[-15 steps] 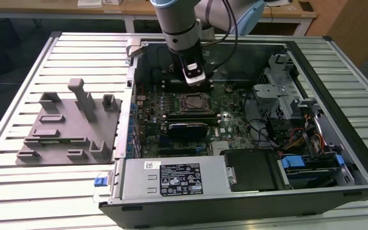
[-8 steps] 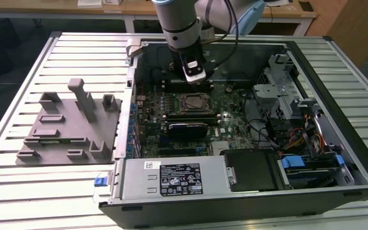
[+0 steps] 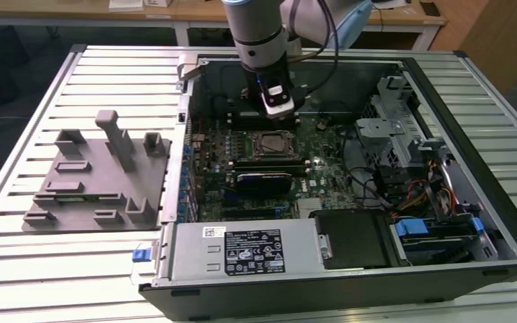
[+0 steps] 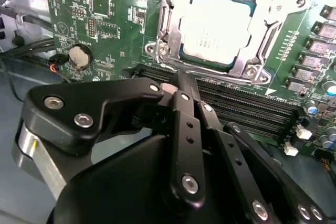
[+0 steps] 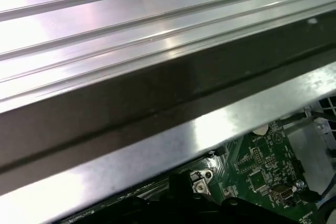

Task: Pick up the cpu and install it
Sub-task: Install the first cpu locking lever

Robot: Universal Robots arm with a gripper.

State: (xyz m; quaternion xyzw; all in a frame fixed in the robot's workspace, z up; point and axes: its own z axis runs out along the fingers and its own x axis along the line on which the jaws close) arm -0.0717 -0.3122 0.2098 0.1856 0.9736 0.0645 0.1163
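The cpu (image 4: 218, 24), a flat square chip with a silvery top, lies flat inside the metal socket frame (image 4: 157, 30) on the green motherboard (image 4: 113, 35). In the exterior view the cpu (image 3: 270, 143) sits mid-board in the open computer case. My gripper (image 3: 277, 113) hangs above the board just behind the socket, apart from the chip. In the second wrist view the black fingers (image 4: 185, 103) of the gripper (image 4: 181, 83) run together to one tip over the memory slots beside the socket. It is shut and holds nothing.
The open computer case (image 3: 474, 67) lies on a slatted metal table (image 3: 106, 74), with a drive cage and cables (image 3: 402, 155) at the exterior view's right. A grey fixture tray (image 3: 97, 182) stands at the left. The case's metal rim (image 5: 157, 145) crosses the first wrist view.
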